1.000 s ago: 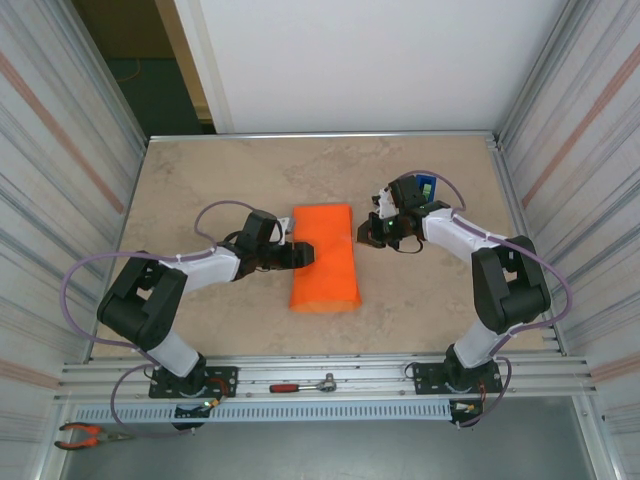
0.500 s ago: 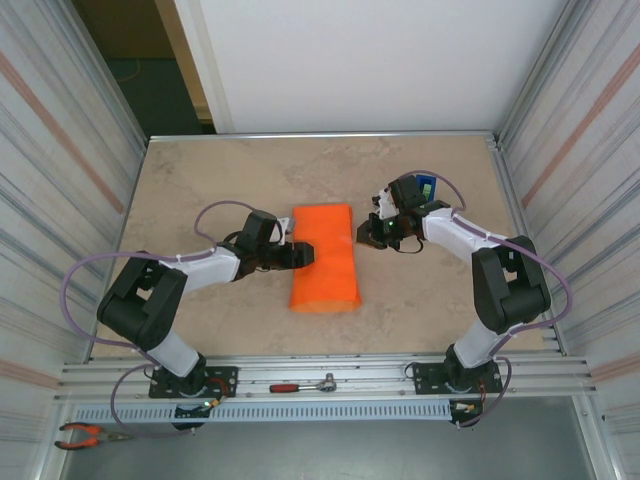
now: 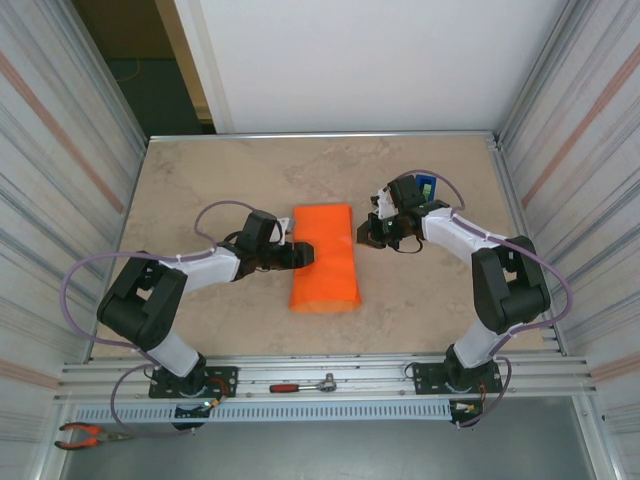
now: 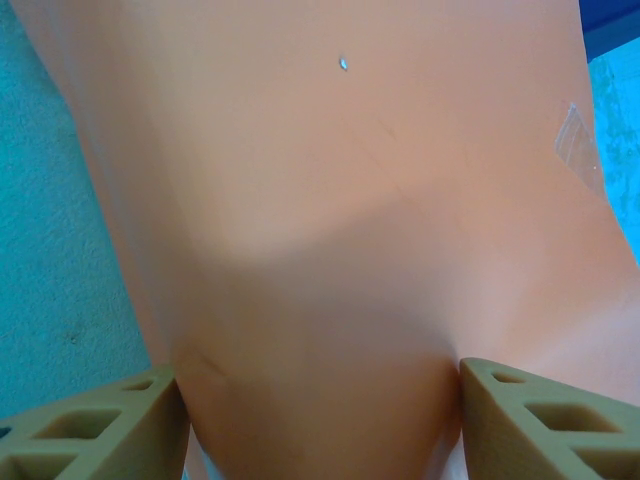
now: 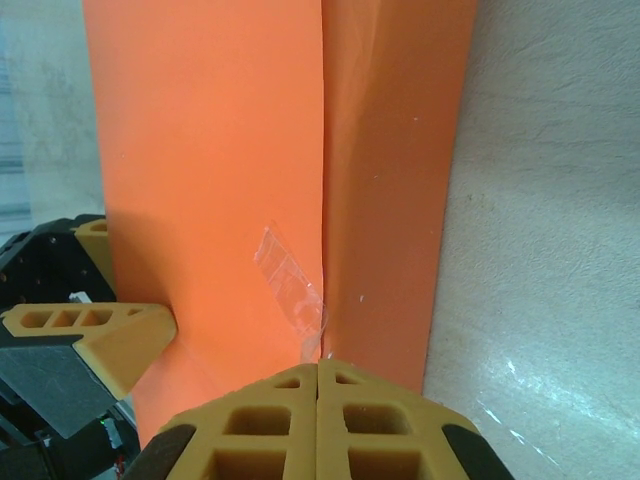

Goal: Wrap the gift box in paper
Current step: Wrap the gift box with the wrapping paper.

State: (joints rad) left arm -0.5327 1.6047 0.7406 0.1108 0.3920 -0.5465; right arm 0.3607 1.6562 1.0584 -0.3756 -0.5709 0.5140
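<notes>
Orange paper sheet (image 5: 210, 150), seam (image 5: 322, 150) taped.
Likely light, crease-prone; press beside the seam. Left hand (image 3: 304, 253) spread, right hand (image 5: 318, 400) pressed together.

Right arm (image 3: 455, 232) mostly hides a blue object (image 3: 427, 184), perhaps a dispenser.

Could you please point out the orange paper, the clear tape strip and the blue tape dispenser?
orange paper (image 3: 325, 262): top external view, middle of its top face.
clear tape strip (image 5: 288, 285): right wrist view, strip's middle.
blue tape dispenser (image 3: 427, 185): top external view, its visible blue top.
</notes>
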